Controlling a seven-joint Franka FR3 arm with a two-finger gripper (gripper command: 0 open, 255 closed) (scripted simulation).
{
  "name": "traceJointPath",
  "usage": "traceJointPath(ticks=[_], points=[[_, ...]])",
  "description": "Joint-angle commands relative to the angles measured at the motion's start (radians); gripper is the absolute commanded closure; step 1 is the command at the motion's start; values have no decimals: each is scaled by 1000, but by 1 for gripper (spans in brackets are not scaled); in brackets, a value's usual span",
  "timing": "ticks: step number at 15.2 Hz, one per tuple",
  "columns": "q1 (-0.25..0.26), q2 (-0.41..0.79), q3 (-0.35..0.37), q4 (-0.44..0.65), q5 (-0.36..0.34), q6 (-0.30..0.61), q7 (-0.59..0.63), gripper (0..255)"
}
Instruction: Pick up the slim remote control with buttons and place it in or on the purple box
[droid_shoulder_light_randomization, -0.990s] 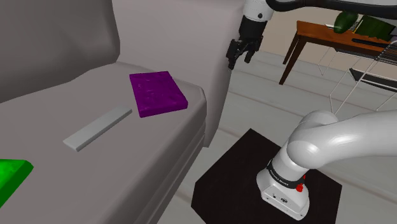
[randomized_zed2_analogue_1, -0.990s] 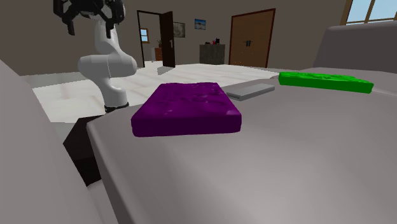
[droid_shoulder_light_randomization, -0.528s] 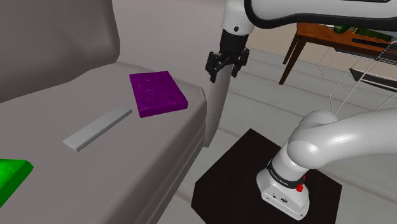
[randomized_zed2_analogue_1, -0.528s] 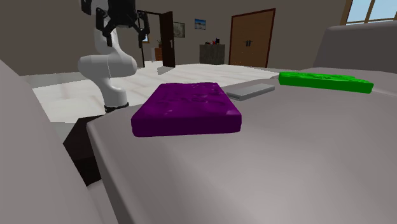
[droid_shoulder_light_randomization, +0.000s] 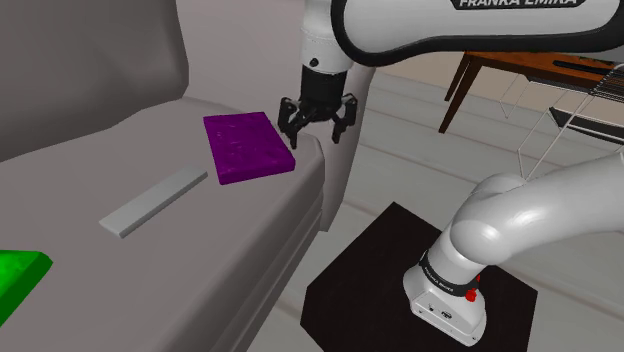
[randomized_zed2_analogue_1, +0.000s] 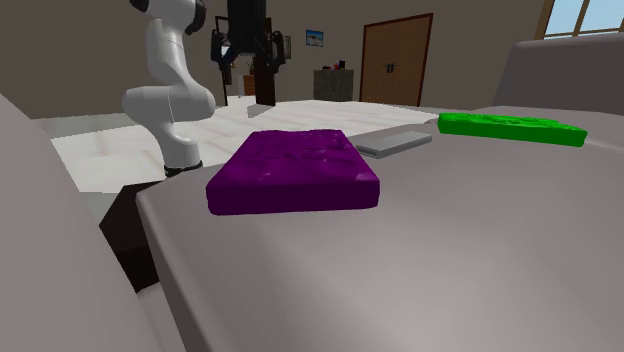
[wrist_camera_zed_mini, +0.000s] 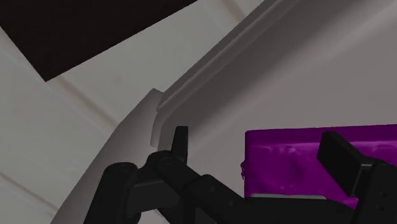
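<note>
The slim remote (droid_shoulder_light_randomization: 153, 201) is a plain grey flat bar lying on the grey sofa seat (droid_shoulder_light_randomization: 200, 250), at the shoulder view's left of the purple box (droid_shoulder_light_randomization: 247, 147). In the second exterior view the remote (randomized_zed2_analogue_1: 395, 141) lies just behind the purple box (randomized_zed2_analogue_1: 295, 170). My gripper (droid_shoulder_light_randomization: 313, 135) hangs open and empty above the seat's edge, close to the box's corner and far from the remote. Seen from across the sofa, the gripper (randomized_zed2_analogue_1: 247, 62) is well above and behind the box. In the wrist view the fingers (wrist_camera_zed_mini: 181, 143) stand apart with the purple box (wrist_camera_zed_mini: 286, 165) beyond them.
A green flat thing (droid_shoulder_light_randomization: 15, 280) lies at the seat's near left, also seen as the green thing (randomized_zed2_analogue_1: 510, 127) past the remote. The sofa's backrest (droid_shoulder_light_randomization: 90, 70) rises behind. A wooden table (droid_shoulder_light_randomization: 520, 55) and a wire rack stand at the shoulder view's upper right; the black stand (droid_shoulder_light_randomization: 400, 290) sits below.
The arm has swung towards the shoulder view's left and lowered, bringing the gripper from beside the sofa's end to just over the seat edge by the purple box. The fingers stayed open.
</note>
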Motion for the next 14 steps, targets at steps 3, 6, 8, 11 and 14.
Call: traceJointPath(ticks=[3,6,8,11,14], points=[[-31,121,114,76,19,48,185,0],[-62,226,199,151,6,76,325,0],[-85,305,257,208,-18,94,424,0],[-113,445,342,305,-86,114,585,0],[-117,612,413,419,-196,119,763,0]])
